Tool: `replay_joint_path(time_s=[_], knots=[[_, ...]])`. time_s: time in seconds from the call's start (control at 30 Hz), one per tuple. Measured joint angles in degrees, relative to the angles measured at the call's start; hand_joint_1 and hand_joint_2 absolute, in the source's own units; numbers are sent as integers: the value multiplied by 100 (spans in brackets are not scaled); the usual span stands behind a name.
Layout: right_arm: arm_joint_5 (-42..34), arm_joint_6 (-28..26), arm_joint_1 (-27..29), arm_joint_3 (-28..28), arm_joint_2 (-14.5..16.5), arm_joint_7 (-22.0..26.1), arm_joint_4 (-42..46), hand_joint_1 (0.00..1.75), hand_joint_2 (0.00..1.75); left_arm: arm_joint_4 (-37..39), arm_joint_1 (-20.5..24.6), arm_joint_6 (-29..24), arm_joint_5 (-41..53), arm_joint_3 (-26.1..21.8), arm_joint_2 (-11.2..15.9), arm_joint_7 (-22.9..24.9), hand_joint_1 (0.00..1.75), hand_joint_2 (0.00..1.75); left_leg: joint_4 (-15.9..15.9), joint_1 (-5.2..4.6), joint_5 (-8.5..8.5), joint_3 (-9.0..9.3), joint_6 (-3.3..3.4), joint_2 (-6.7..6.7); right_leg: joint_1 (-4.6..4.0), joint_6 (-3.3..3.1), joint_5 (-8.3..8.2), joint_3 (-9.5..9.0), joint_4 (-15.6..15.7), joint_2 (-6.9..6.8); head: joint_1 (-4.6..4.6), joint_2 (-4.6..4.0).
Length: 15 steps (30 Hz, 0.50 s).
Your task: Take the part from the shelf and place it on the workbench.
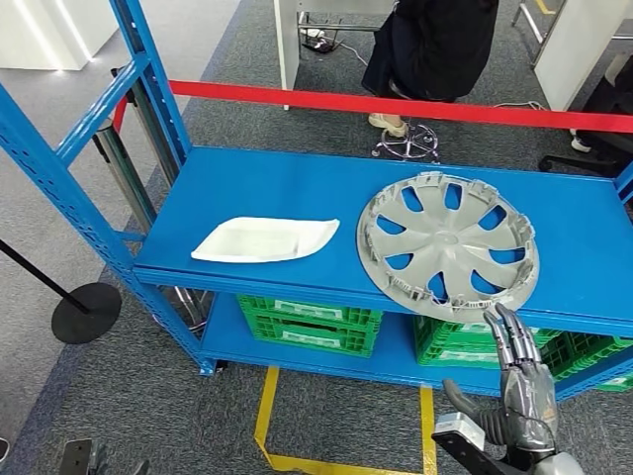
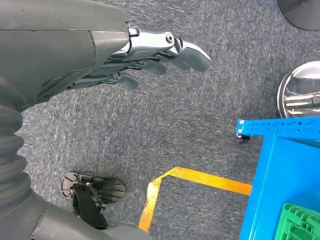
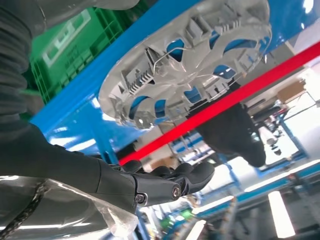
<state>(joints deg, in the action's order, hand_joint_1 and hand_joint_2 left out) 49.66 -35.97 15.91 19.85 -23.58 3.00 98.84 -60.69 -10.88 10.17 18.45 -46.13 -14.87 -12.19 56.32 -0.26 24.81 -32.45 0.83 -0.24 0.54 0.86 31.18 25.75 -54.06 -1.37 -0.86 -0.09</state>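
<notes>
- The round grey plastic hubcap with curved spokes (image 1: 448, 244) lies flat on the blue metal shelf (image 1: 261, 183), its near edge overhanging the front lip; nothing grips it.
- The right hand (image 1: 522, 381) reaches up just below that edge, fingers straight and together, holding nothing.
- The left hand (image 2: 158, 55) hangs over grey carpet, fingers extended, empty.
- Judged from this, the task has barely begun: grasping, lifting and carrying all remain.

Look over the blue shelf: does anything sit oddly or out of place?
Yes. The grey wheel cover lies with its near rim jutting past the blue shelf's front edge, above the green crates. The white tray lies wholly on the shelf.
</notes>
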Motion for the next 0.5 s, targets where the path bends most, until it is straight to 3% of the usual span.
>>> replay_joint_path(time_s=[0.3, 0.5], knots=[[1210, 238, -382, 594, -824, -885, 26, 0, 175, 227, 134, 123, 329, -3, 151, -167, 0, 175, 2, 0, -1, -3, 1, 1, 0, 3, -2, 3, 0, 2, 1, 0], [1783, 814, -785, 741, -1031, -1021, -84, 0, 175, 431, 212, 118, 366, 118, 294, -245, 0, 175, 4, 1, -2, -3, 2, 1, 0, 6, -5, 4, -1, 2, 1, 0]])
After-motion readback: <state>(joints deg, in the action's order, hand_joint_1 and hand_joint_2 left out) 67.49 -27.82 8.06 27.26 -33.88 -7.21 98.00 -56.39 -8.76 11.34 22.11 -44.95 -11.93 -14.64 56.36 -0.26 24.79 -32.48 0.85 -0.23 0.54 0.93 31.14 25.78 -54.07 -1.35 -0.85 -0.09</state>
